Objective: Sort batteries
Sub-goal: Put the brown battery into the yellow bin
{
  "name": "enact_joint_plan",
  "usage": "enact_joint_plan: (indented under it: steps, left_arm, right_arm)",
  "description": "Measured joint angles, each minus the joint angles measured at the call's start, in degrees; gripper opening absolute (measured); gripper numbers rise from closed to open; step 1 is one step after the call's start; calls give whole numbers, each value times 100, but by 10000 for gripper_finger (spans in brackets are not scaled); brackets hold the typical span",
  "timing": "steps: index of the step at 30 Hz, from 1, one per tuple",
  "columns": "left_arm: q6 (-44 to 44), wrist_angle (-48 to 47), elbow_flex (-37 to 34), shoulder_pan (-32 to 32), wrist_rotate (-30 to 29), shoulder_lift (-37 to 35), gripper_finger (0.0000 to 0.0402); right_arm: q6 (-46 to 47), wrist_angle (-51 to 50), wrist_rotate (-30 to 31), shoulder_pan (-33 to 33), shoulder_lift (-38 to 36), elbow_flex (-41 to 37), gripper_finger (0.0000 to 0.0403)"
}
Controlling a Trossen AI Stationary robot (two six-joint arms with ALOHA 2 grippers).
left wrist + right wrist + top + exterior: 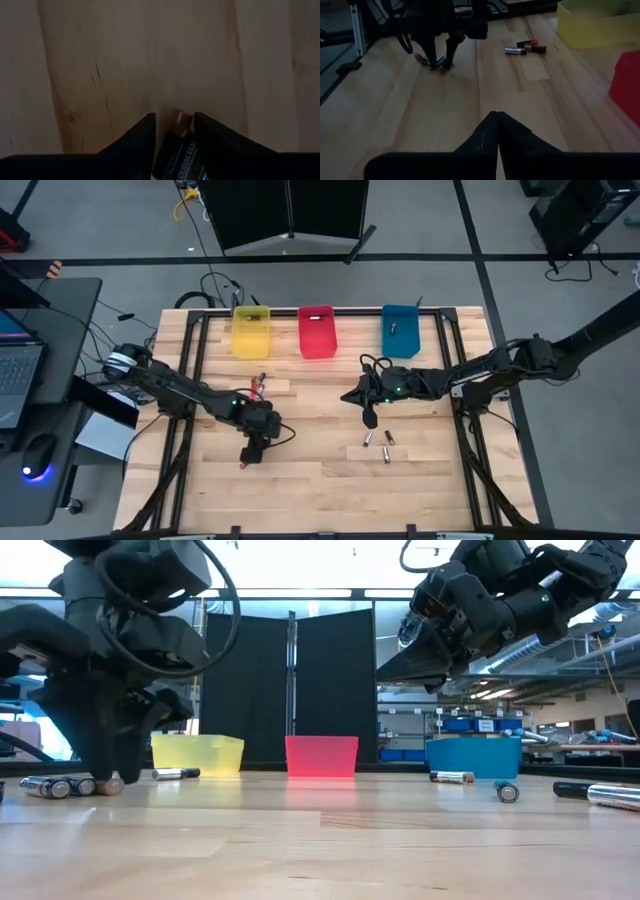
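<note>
1. The left gripper (246,458) is down at the table (320,480). Its fingers (135,142) stand apart around a dark battery (181,157) whose lower part is cut off; I cannot tell if they touch it.
2. The right gripper (498,120) hangs above the table middle, fingers pressed together, holding nothing.
3. The low view shows three cells (60,786) lying beside the left gripper; from above the arm hides them.
4. From above I count three loose batteries (378,444) near the right gripper, a small group (258,383) near the yellow bin (252,332), and three bins: yellow, red (317,332), blue (400,330).
</note>
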Motion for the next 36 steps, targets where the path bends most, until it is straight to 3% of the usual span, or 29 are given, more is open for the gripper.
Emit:
enact_joint_plan:
  steps: [16, 29, 36]
  left_arm:
    - [138, -45, 14, 20, -646, 207, 143]
    - [-1413, -183, 47, 28, -499, 330, 142]
    - [-1727, -1165, 481, 16, -416, 366, 142]
  right_arm:
    - [-112, -10, 0, 0, 0, 0, 23]
    - [-135, -11, 0, 0, 0, -2, 18]
    - [-141, -11, 0, 0, 0, -2, 22]
